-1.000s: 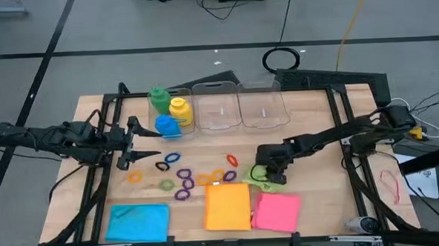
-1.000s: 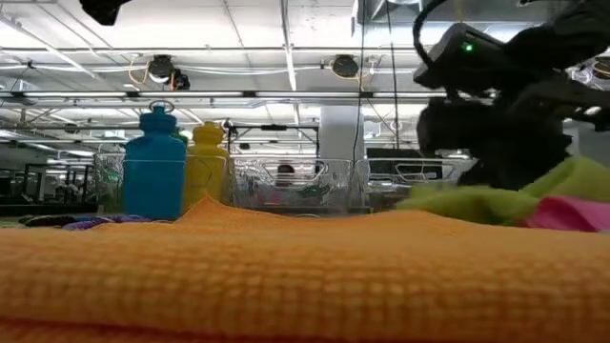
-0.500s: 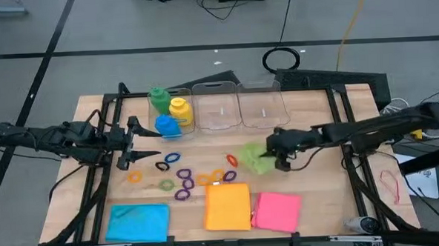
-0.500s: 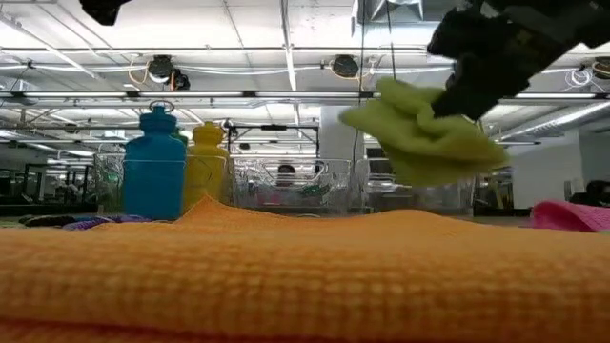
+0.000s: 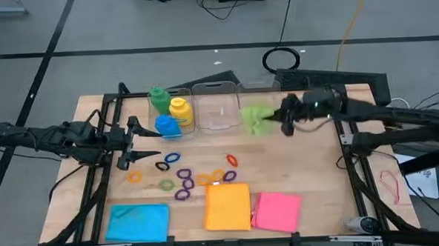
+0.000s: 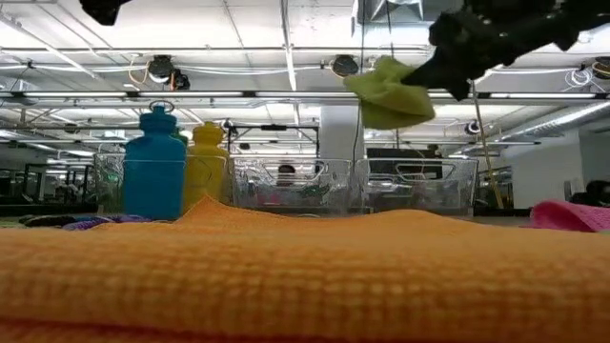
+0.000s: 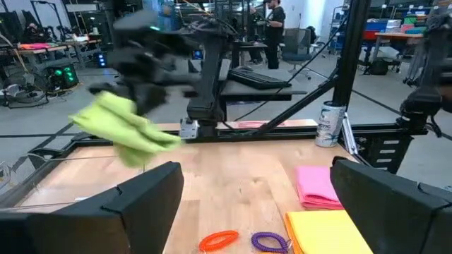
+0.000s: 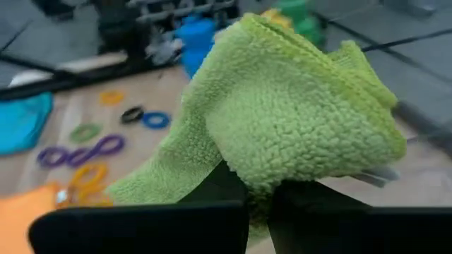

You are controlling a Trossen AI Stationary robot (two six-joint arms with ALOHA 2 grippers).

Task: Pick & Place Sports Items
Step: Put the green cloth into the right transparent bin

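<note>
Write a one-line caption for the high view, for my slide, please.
Right gripper holds the green cloth above the rightmost clear bin.

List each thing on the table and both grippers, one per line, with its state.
green cloth: lifted, bunched, held above the bins
right gripper: shut on the green cloth
left gripper: open, holding nothing, beside the bottles
blue cloth: folded flat on the table
orange cloth: folded flat
pink cloth: folded flat
bottles: green, yellow and blue, upright, clustered together
rings: loose on the table
clear bins: left one holds the bottles, other two look empty
</note>
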